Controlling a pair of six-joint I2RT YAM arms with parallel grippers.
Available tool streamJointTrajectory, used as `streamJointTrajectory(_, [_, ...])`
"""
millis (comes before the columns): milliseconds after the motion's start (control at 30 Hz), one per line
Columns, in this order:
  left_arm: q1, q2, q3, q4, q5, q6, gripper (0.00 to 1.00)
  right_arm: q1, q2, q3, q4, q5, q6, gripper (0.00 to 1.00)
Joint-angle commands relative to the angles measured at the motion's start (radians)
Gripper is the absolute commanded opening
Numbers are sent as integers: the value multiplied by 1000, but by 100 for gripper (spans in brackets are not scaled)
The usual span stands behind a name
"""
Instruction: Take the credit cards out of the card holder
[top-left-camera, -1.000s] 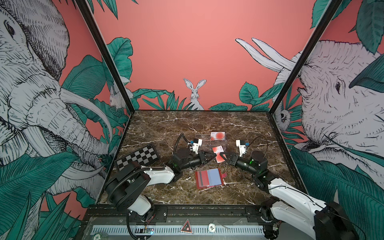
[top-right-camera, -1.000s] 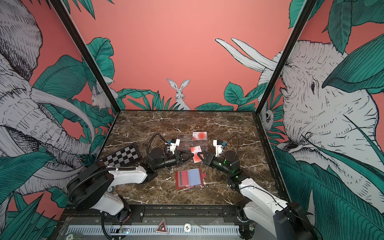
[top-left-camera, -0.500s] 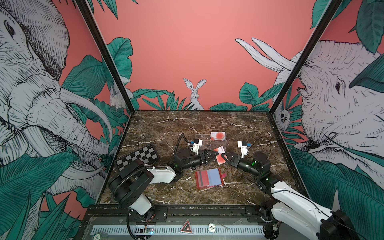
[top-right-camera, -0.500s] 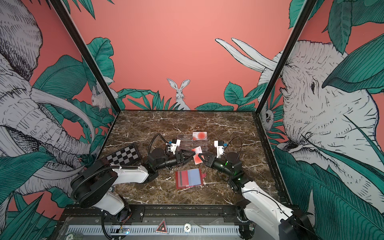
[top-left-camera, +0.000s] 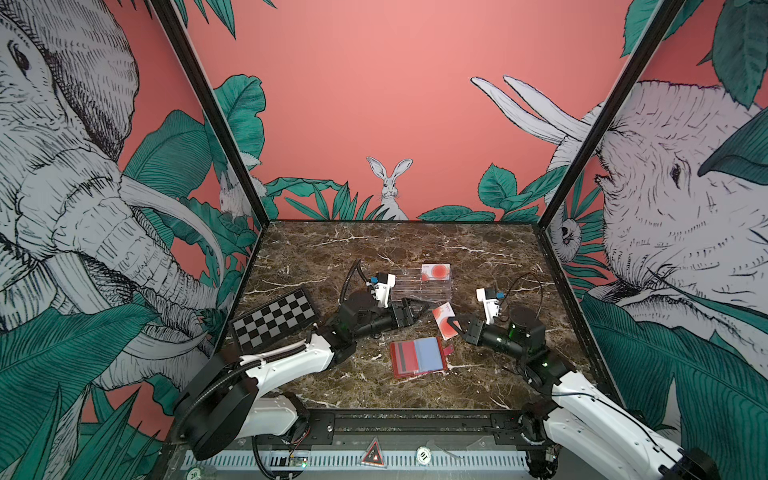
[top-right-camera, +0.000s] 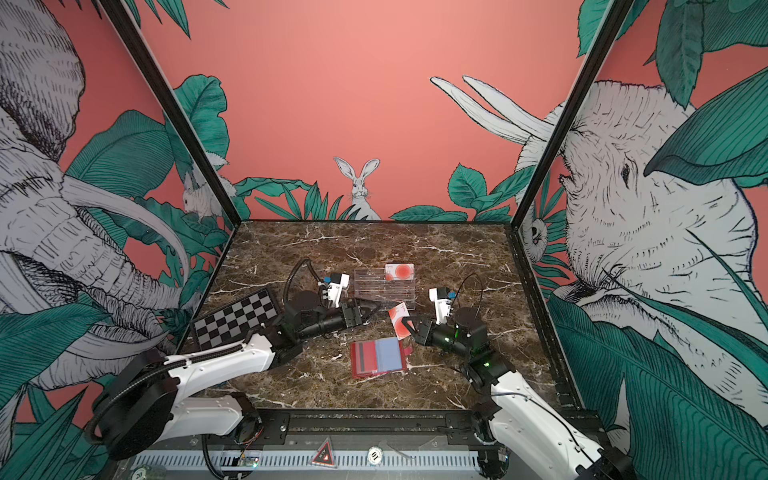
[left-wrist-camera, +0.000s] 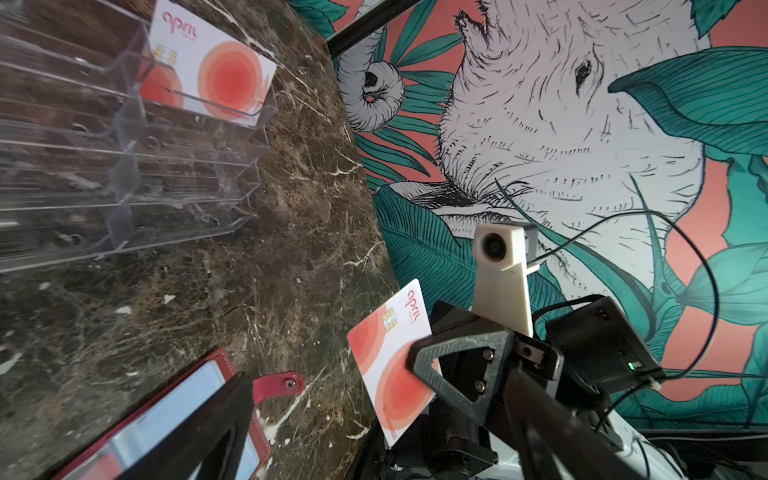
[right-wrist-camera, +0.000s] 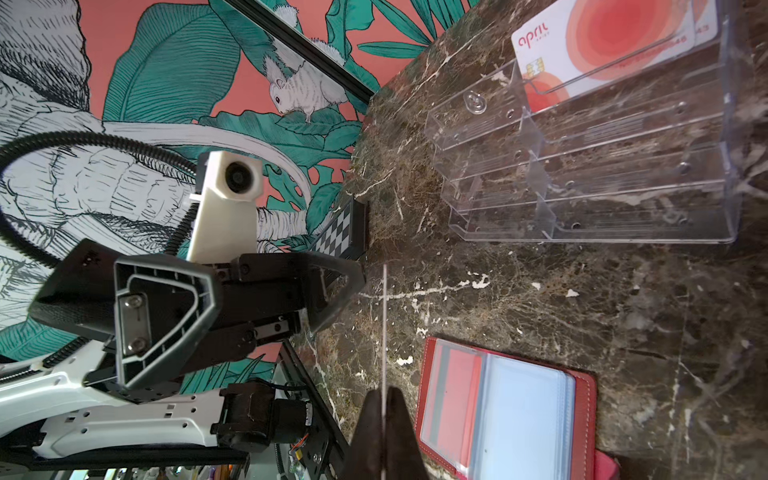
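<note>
Nearest to us, at the lower centre of both top views, the red leather-like folding card holder (top-left-camera: 419, 358) lies open and flat on the dark marble table (top-left-camera: 332, 257). In its clear sleeves we see only the red lining with a grey stripe (top-left-camera: 405, 357) and pale blue plastic (top-left-camera: 430, 353); no card is seen in them.

Just behind it, to the right, the right gripper (top-left-camera: 457, 328) is closed on a thin white plastic card with red-orange circles (top-left-camera: 444, 322), held tilted and clear of the holder. The left gripper (top-left-camera: 413, 311), at the centre, stands wide open and empty.

Farther back, a clear acrylic tiered stand (top-left-camera: 419, 289) carries a white card of the same design (top-left-camera: 435, 272) in its top tier.

We judge the task nearly done: the cards are out and we see none left in the holder.
</note>
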Motion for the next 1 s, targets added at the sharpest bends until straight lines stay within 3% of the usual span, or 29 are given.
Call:
streamJointTrajectory(0, [7,-98,51,-236,-108,165,97,-7,-28,54,-105,38,-128,0])
streamJointTrajectory(433, [18,-336,99,-482,-269,470,99,-16,-10,188,-357,83,-466,0])
streamJointTrajectory(667, [17,-430,96,-527,-255,634,99,-17,22,221,-399,60,-662,0])
streamJointTrajectory(967, [18,-485,66,-526,-202,717,99,-20,67,259,-416,10,-947,0])
